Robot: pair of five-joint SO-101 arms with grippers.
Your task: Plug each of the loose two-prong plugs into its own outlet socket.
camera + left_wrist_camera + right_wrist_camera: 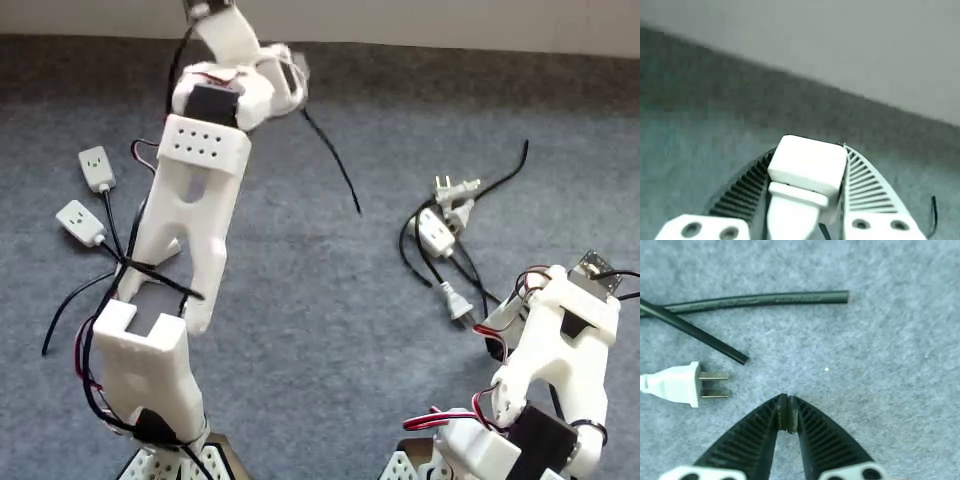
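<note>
**Left claw lifts a socket; right claw shut beside a plug**

The left claw [810, 150] pinches a white socket [807, 170] between its ribbed fingers. It holds the socket raised over the far edge of the worktop [330, 300], left of the middle, and a black cord [332, 165] hangs from it.

The right claw [788, 412] is pressed together, tips touching and holding nothing, low over the right half of the worktop. A plug [677, 384] lies just beside it, flat, with both prongs pointing across in front of the tips. Two black cord ends [755, 300] lie beyond the plug.

Farther toward the far edge lies a tangle of white cord ends [440, 215]. Two loose sockets [97, 168] lie by the left edge.
</note>
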